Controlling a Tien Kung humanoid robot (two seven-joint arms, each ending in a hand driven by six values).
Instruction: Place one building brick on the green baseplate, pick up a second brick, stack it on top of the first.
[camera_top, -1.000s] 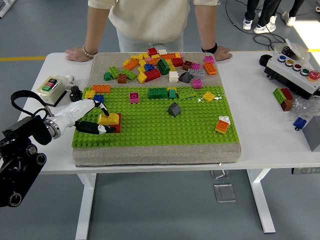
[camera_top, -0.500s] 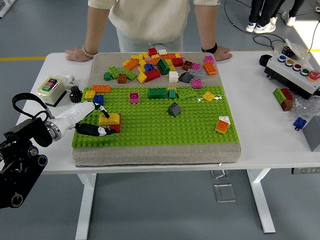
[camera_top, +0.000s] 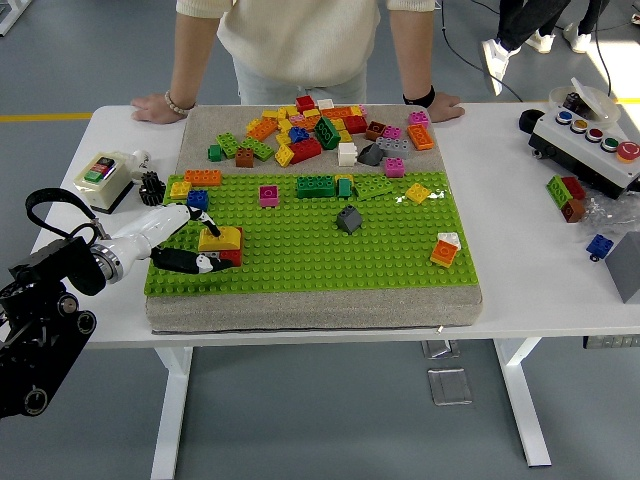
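A yellow brick (camera_top: 222, 238) sits stacked on a red brick (camera_top: 233, 257) near the left end of the green baseplate (camera_top: 320, 255). My left hand (camera_top: 213, 248) reaches in from the left at the stack's left end. Its white finger (camera_top: 175, 218) points at the yellow brick's top edge. The black thumb (camera_top: 180, 262) lies low beside the red brick. The fingers are spread and look loose, with no firm hold on the stack. My right arm is out of the picture.
Loose bricks (camera_top: 310, 125) are piled on the grey mat behind the plate. On the plate stand a grey brick (camera_top: 348, 218), an orange-and-white one (camera_top: 445, 248) and a pink one (camera_top: 268, 194). A person rests both hands (camera_top: 150, 105) on the far edge. A switch box (camera_top: 103, 172) sits left.
My left hand has hardly moved, and its thumb still reaches along the red brick's front. The yellow-on-red stack has stayed put.
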